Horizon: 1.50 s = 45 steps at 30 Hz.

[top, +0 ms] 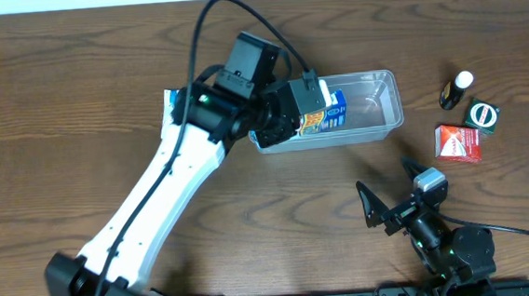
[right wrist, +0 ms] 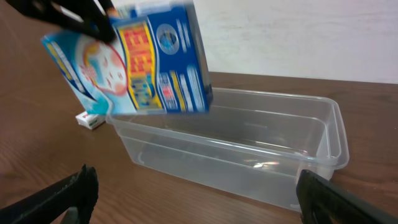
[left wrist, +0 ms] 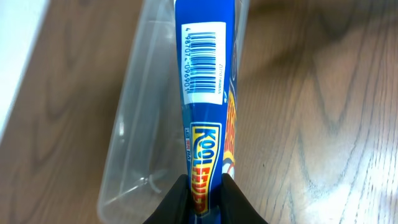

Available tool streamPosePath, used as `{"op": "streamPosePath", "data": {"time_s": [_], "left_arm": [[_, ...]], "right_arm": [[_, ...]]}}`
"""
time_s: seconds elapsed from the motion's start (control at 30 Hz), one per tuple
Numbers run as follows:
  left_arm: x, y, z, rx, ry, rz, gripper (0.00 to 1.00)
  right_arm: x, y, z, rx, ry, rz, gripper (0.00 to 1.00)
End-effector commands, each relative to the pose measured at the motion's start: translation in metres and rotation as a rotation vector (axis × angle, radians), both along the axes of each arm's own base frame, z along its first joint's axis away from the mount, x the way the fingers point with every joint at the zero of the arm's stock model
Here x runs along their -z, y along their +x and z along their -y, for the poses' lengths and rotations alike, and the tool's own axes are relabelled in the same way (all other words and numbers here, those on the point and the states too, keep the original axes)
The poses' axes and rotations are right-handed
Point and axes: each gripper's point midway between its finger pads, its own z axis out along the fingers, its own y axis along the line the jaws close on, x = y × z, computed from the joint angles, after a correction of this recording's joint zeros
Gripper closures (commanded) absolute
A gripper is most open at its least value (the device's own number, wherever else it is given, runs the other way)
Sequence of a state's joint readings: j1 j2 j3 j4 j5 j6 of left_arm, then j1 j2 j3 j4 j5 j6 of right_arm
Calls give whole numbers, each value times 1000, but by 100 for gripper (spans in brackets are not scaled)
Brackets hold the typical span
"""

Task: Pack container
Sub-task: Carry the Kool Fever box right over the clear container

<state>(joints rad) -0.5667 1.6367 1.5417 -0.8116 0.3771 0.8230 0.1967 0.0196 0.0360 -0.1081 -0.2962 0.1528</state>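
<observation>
Container (top: pixel 379 110), lying beneath the left claw (left wrist: pixel 202 190) clamped on a blue box (left wrist: pixel 208 143), is judged light, slippery, best gripped at its rim.

Container (top: pixel 378 103): mid-table, nearer the far edge, long side running along it.
Carton (top: pixel 329 114): clamped in left gripper (top: pixel 286 123), tilted over the container's left end.
Bottle (top: pixel 456 89), green box (top: pixel 483 116), small box (top: pixel 459 142): clustered right of the container, towards the right edge.
Right gripper (top: pixel 394 200): before the container, near the front edge.
</observation>
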Motion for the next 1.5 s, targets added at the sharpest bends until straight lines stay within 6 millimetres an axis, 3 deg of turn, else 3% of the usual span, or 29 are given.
{"op": "streamPosePath", "data": {"time_s": [0.0,0.17,0.73,1.0,1.47], "left_arm": [[11,0,10,107,6,6,84],[29,7,14,132,28,-3,84],[19,14,12,115,27,49,85],[13,28,13,89,31,118,86],[34,23,10,83,66,43,87]], "right_arm": [[2,0,0,1,8,-10,1],[2,0,0,1,8,-10,1],[2,0,0,1,8,-10,1],[2,0,0,1,8,-10,1],[2,0,0,1,8,-10,1]]}}
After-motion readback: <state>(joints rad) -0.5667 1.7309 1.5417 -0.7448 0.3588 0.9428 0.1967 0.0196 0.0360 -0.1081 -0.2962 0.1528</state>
